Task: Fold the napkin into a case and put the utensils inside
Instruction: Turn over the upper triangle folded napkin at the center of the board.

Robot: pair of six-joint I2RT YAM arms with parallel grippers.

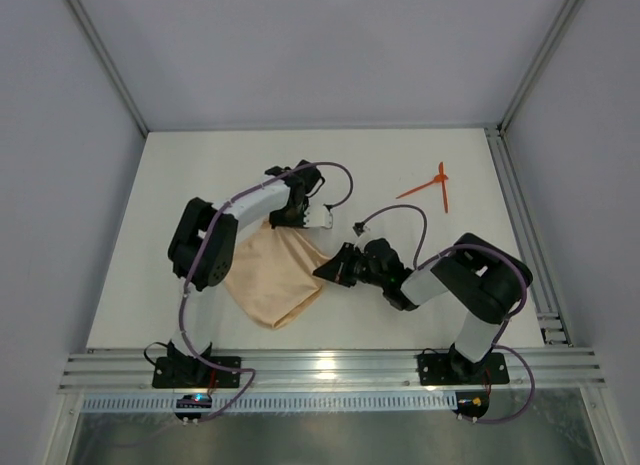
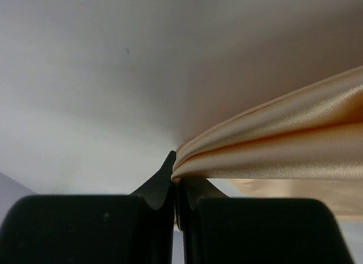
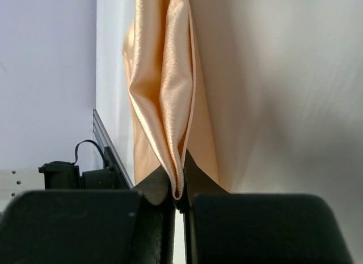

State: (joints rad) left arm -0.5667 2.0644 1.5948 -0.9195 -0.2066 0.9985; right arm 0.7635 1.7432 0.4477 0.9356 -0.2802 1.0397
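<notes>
Top external view: white bench [image 1: 200, 165], walled on three sides, with both arms bolted at its near edge. Left arm [image 1: 205, 240] bends up and over towards the bench centre; right arm [image 1: 480, 280] folds low and reaches leftwards. Between them lies the napkin [image 1: 270, 280], a peach-orange cloth, rumpled and loosely doubled, its rounded near edge close to the front of the bench and its far right part drawn up to the two tools. Left tool [image 1: 290, 225] meets the cloth at its far corner; right tool [image 1: 322, 270] meets it at the right edge, just beside the left one.

Left wrist view: left tool clenched on a doubled fold of napkin, the cloth running off to the right above the bench.

Right wrist view: right tool clenched on a hanging fold of napkin, the cloth rising straight up from the fingers.

Utensils [image 1: 441, 180]: two thin orange-red sticks, crossed, on the far right of the bench, well apart from napkin and tools.
</notes>
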